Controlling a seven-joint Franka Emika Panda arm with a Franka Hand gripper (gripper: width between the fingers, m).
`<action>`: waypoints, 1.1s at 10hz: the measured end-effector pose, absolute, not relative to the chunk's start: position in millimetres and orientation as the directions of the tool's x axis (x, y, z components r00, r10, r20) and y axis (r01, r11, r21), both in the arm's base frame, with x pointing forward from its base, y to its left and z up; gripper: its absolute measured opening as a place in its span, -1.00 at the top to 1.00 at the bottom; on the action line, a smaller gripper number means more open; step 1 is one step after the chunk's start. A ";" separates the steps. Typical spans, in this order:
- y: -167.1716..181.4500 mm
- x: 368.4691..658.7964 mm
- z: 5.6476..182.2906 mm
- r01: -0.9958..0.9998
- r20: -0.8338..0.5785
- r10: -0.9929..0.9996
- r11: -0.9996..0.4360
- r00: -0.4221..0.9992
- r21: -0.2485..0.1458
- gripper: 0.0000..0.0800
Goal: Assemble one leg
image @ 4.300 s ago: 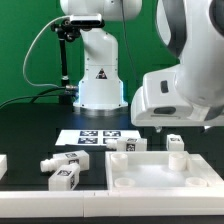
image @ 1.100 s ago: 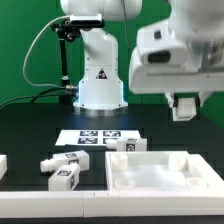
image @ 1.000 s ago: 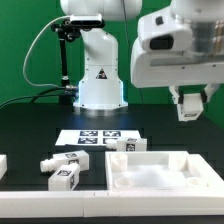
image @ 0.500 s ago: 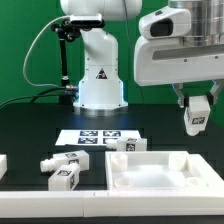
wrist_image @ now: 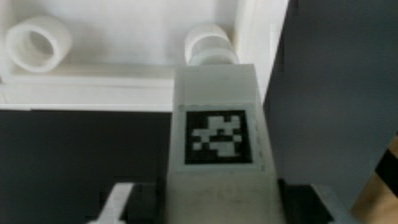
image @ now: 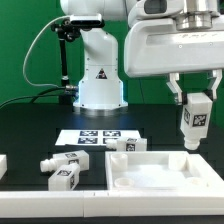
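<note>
Over the exterior view's right side, above the panel [image: 150,172], the gripper [image: 196,103] holds a leg [image: 196,124] upright and clear of everything below. Its jaws are narrowed onto the leg's upper part, and the tag faces the camera. In the wrist view the leg [wrist_image: 219,120] runs out between the fingers [wrist_image: 121,200] towards the panel's sockets [wrist_image: 39,45]; the picture is blurred, but its tip seems near one socket. Loose legs [image: 62,172] lie on the table [image: 30,140] beside the panel, near the marker board [image: 95,137].
</note>
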State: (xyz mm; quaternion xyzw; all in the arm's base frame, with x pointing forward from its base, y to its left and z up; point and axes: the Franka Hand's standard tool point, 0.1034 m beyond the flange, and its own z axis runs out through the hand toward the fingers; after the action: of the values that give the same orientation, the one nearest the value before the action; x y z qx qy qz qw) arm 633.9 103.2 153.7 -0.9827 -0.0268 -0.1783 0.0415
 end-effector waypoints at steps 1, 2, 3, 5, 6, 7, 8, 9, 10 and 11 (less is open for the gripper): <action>103.3 634.5 153.5 0.070 0.413 0.033 -0.995 0.910 -0.075 0.28; 104.0 634.6 153.0 0.072 0.457 0.029 -0.994 0.889 -0.077 0.28; 105.8 635.6 152.2 0.077 0.520 0.024 -0.994 0.854 -0.080 0.28; 106.8 632.1 137.8 0.113 0.517 0.072 -0.992 0.853 -0.048 0.28; 106.0 631.6 133.0 0.115 0.514 0.076 -0.992 0.855 -0.045 0.28; 105.1 629.1 124.1 0.117 0.503 0.080 -0.992 0.861 -0.043 0.28; 105.7 627.3 119.1 0.119 0.496 0.082 -0.992 0.864 -0.042 0.28; 105.3 626.1 114.8 0.118 0.491 0.082 -0.992 0.867 -0.042 0.28; 107.5 624.6 109.9 0.121 0.485 0.085 -0.992 0.870 -0.043 0.28; 109.2 624.0 105.5 0.123 0.485 0.086 -0.992 0.870 -0.044 0.28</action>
State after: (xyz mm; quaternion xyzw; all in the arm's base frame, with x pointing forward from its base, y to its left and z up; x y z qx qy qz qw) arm 624.0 109.2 105.5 -0.9663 -0.0540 -0.2489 0.0364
